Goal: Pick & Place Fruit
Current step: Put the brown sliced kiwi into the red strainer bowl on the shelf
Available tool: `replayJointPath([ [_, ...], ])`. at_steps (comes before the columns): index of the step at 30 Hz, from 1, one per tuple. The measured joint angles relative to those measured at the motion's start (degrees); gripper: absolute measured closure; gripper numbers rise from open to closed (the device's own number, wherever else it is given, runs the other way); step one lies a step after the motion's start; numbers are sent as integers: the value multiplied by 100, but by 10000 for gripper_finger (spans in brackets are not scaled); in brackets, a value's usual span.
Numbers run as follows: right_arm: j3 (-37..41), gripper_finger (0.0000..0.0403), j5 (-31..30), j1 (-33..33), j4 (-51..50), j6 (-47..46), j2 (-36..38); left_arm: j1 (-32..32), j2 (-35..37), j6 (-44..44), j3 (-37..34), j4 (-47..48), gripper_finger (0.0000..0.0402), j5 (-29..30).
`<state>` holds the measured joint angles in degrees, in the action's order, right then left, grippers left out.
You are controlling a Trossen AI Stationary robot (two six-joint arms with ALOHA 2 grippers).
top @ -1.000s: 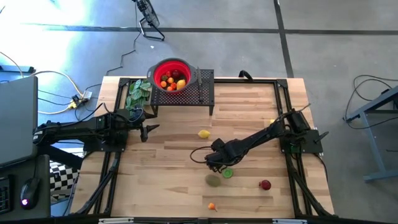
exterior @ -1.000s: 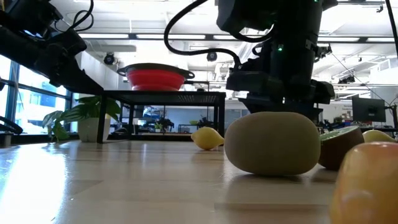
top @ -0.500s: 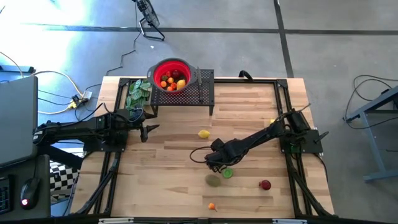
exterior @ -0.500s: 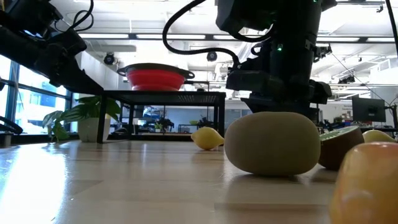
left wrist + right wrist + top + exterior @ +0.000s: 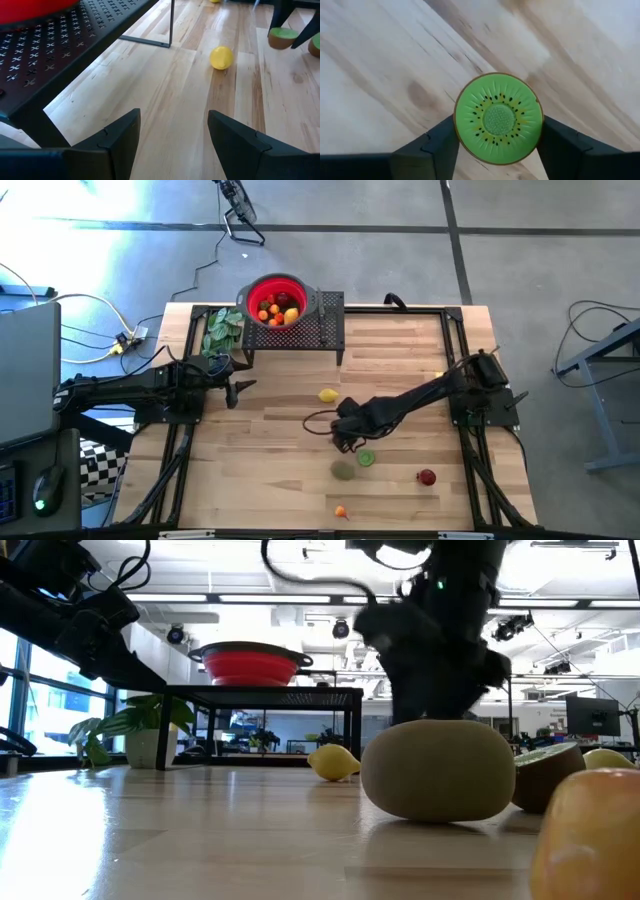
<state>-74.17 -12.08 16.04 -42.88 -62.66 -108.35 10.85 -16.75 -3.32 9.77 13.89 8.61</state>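
Several fruits already lie in the red colander on the far rack; left end effector waits partly open; lemon mid-counter; right end effector clasps a kiwi half; whole kiwi, orange piece, red fruit remain.

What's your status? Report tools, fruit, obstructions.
Left tool open, idle beside rack. Right tool closed on kiwi half, mid-table. Whole kiwi close beside; lemon lies toward bowl.
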Motion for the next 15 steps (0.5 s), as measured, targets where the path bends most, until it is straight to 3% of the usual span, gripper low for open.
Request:
replayJointPath([
  [4, -2, 172, -98, -122, 370, 201, 250, 0, 0, -1, -1, 0, 174, 15],
  [15, -11, 188, -144, -1027, 2219, 1471, 919, 0, 0, -1, 1, 5, 174, 6],
])
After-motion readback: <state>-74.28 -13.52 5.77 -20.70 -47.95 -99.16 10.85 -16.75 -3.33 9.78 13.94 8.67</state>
